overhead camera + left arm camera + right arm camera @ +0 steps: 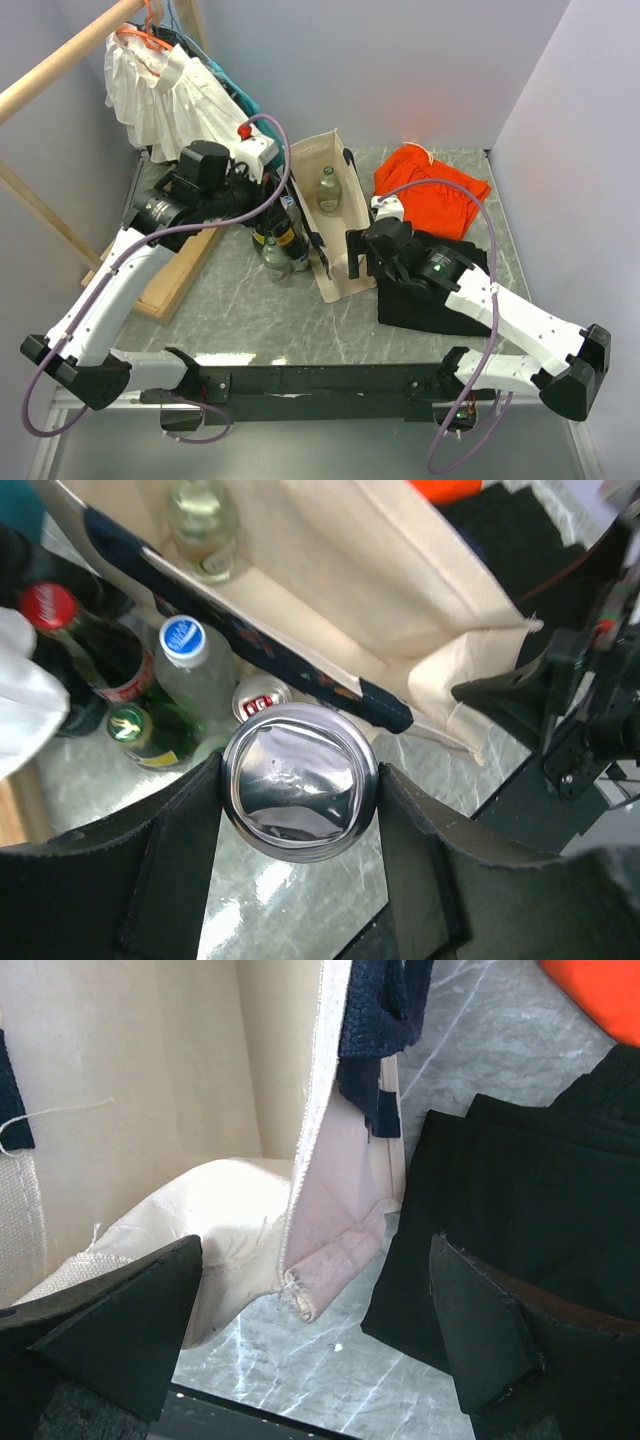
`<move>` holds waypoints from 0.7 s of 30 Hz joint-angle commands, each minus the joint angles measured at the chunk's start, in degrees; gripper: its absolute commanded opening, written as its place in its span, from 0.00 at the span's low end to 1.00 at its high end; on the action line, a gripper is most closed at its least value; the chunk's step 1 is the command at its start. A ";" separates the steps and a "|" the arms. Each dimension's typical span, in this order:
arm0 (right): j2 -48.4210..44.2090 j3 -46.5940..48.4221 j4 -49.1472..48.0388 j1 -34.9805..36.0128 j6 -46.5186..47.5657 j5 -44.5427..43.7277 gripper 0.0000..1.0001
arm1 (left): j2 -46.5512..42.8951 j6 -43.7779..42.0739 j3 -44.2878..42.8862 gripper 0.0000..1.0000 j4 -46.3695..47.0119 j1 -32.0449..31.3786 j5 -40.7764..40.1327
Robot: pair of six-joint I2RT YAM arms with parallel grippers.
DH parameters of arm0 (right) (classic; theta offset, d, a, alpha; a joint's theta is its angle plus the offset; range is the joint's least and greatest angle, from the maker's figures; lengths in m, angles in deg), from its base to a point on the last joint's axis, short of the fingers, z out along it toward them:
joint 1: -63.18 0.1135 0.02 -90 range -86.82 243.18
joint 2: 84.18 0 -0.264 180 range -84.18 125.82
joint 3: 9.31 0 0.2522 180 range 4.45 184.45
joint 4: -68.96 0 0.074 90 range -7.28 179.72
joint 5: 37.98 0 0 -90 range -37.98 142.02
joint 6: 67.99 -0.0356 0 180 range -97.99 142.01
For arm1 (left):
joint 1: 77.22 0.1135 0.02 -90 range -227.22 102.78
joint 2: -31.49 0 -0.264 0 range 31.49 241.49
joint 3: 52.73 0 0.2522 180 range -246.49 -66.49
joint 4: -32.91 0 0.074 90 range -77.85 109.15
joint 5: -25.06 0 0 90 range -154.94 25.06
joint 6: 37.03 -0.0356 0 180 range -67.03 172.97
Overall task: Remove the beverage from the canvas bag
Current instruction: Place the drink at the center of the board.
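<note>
Grey marble table below, the down-tilted left gripper clamps a silver metal can beside the beige canvas bag, while the right gripper gapes astride its edge.

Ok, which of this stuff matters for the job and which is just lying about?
Job: canvas bag, bottle inside it, can in left fingers, other drinks beside the bag.
Lying about: orange cloth, black cloth, white garment, wooden board.

The canvas bag gapes open above; bottles crowd its left side, black cloth hems its right, bare bench lies before it.
</note>
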 commanded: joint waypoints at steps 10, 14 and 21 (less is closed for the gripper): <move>-0.99 4.21 1.79 0.77 0.23 -2.89 1.00 | -3.06 3.06 6.66 0.01 10.10 -4.15 -2.94; -0.82 4.83 1.97 0.77 0.49 -3.24 1.00 | -3.67 3.50 8.69 0.01 10.72 -5.03 -4.09; -1.52 5.71 2.32 0.77 0.23 -4.30 1.00 | -3.93 4.11 12.03 0.01 12.73 -6.97 -5.76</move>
